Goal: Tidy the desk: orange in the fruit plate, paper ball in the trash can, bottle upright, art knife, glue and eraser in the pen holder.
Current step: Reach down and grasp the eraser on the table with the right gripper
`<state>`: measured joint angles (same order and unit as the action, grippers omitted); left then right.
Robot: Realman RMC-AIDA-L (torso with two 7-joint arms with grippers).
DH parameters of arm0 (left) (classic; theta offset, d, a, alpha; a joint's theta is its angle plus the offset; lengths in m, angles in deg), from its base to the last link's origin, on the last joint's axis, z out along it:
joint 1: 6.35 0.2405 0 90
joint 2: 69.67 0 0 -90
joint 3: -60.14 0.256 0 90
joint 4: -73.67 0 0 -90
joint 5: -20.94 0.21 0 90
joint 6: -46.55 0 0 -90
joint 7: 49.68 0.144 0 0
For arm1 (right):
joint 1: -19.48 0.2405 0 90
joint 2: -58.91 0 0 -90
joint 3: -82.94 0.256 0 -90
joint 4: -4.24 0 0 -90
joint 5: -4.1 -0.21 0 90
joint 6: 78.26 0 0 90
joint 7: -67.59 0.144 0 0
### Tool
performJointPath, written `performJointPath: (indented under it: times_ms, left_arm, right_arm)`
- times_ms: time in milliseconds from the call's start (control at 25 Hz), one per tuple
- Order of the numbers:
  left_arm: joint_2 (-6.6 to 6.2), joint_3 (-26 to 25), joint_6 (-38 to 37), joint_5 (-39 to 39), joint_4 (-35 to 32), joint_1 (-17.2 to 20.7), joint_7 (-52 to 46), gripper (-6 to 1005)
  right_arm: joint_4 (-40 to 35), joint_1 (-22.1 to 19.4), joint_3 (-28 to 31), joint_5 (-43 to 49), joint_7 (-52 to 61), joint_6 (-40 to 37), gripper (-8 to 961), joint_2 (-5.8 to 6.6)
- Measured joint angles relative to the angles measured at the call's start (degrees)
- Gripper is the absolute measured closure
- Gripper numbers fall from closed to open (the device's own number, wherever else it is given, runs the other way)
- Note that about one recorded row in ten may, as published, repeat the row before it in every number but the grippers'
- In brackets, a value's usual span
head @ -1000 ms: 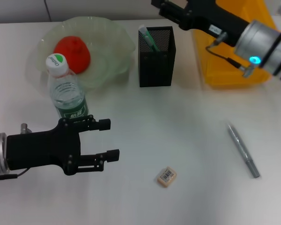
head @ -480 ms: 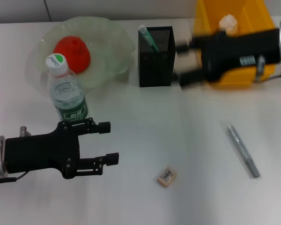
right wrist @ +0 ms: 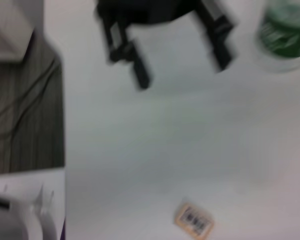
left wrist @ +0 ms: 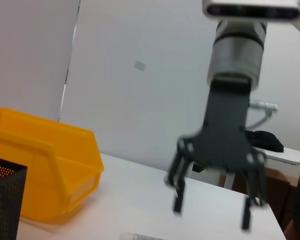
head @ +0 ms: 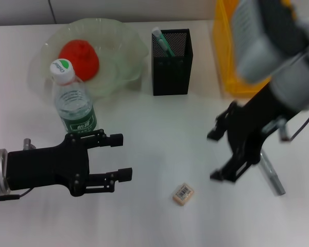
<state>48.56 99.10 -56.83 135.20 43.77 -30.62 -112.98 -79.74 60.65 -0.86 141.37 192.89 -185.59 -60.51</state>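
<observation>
The orange (head: 80, 56) lies in the pale green fruit plate (head: 121, 43). The bottle (head: 72, 100) stands upright in front of the plate. The black mesh pen holder (head: 171, 64) holds a green-and-white glue stick (head: 162, 42). The eraser (head: 183, 194) lies on the table near the front. The silver art knife (head: 272, 177) lies at the right, partly hidden by my right arm. My right gripper (head: 215, 156) is open and empty, between the eraser and the knife. My left gripper (head: 124, 156) is open and empty, in front of the bottle. The paper ball is hidden.
A yellow bin (head: 225, 67) stands at the back right, mostly covered by my right arm. The left wrist view shows the bin (left wrist: 45, 165) and my right gripper (left wrist: 211, 214). The right wrist view shows the eraser (right wrist: 194, 221), the bottle (right wrist: 285, 35) and my left gripper (right wrist: 182, 71).
My right arm has swung from over the yellow bin down toward the front right of the table, near the knife and eraser. The left arm has barely moved.
</observation>
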Motion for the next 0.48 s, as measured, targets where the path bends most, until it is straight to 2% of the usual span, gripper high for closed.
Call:
performJointPath:
  times_ms: [40,160,200,280,400,480]
  left_arm:
    - [0.0,0.0,0.0,0.0,0.0,0.0,0.0,216]
    - [0.05,0.0,0.0,0.0,0.1,-0.1,0.0,216]
    - [0.07,0.0,0.0,0.0,0.1,-0.1,0.0,216]
    - [0.07,0.0,0.0,0.0,0.1,-0.1,0.0,216]
    - [0.07,0.2,0.0,0.0,0.1,0.1,0.0,216]
    - [0.07,0.3,0.0,0.0,0.1,0.1,0.0,216]
  right_arm:
    - [0.0,0.0,0.0,0.0,0.0,0.0,122,0.0]
    - [2.1,0.7,-6.8,0.2,1.1,4.0,122,-0.13]
    - [3.8,1.0,-10.8,0.0,1.4,7.0,121,-0.18]
    - [4.5,1.1,-12.4,-0.1,1.4,8.1,121,-0.2]
    - [8.6,2.0,-19.3,-0.4,1.9,13.3,122,-0.35]
    - [9.9,2.3,-20.6,-0.4,2.1,14.9,122,-0.37]
